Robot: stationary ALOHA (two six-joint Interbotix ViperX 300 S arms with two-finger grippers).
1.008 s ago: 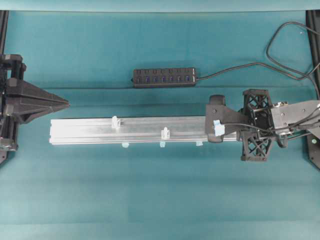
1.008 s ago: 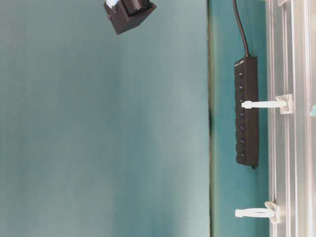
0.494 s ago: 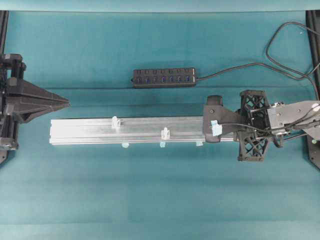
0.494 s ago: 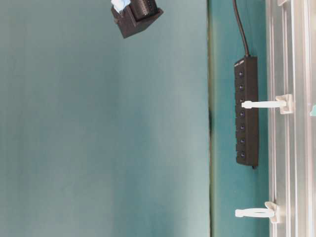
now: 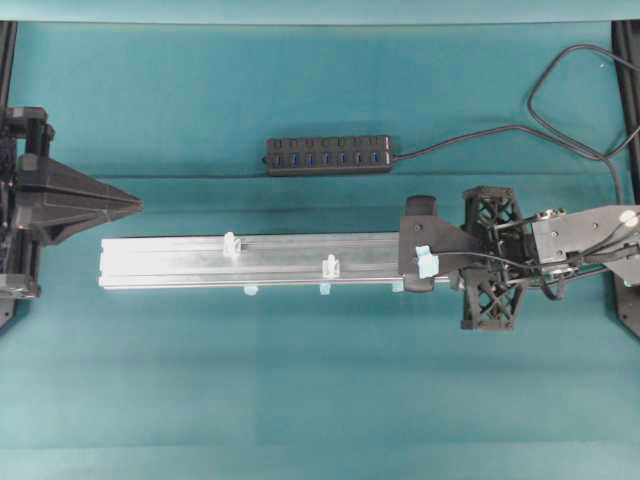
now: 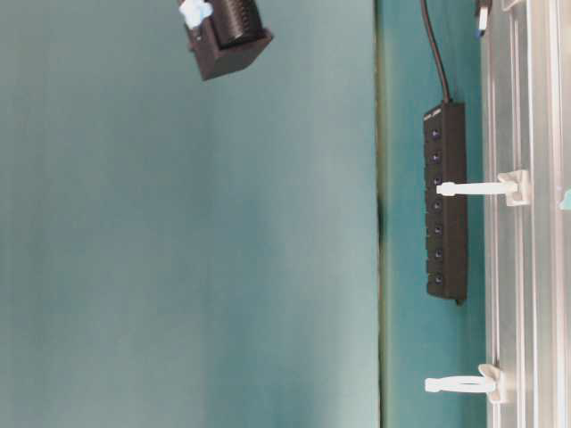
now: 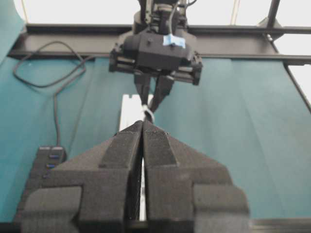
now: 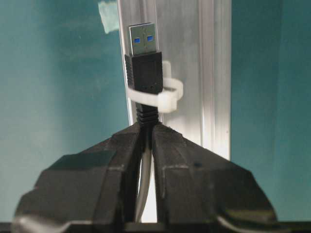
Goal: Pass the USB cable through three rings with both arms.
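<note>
From above, the right gripper (image 5: 408, 252) stood over the right end of the aluminium rail (image 5: 180, 262) and hid the nearest ring. Two white rings (image 5: 231, 244) (image 5: 329, 266) were visible further left on the rail. The left gripper (image 5: 128, 206) waited closed, apart from the rail's left end. The hub (image 5: 328, 154) lay behind the rail.

The table-level view showed two rings (image 6: 473, 188) (image 6: 462, 384) standing on the rail, and only a small part of the right arm at the top; the plug was hardly visible there.

The left wrist view showed its own jaws pressed together and empty, facing the right gripper (image 7: 152, 103) along the rail.

Only the right wrist view showed the USB cable (image 8: 144, 68) clearly. The right gripper (image 8: 146, 127) was clamped on the cord just behind the plug, and the plug seemed to sit inside the first ring (image 8: 165, 95). I think the plug body could catch on the thin loop if it went forward tilted, bending the clip or slipping in the grip.
</note>
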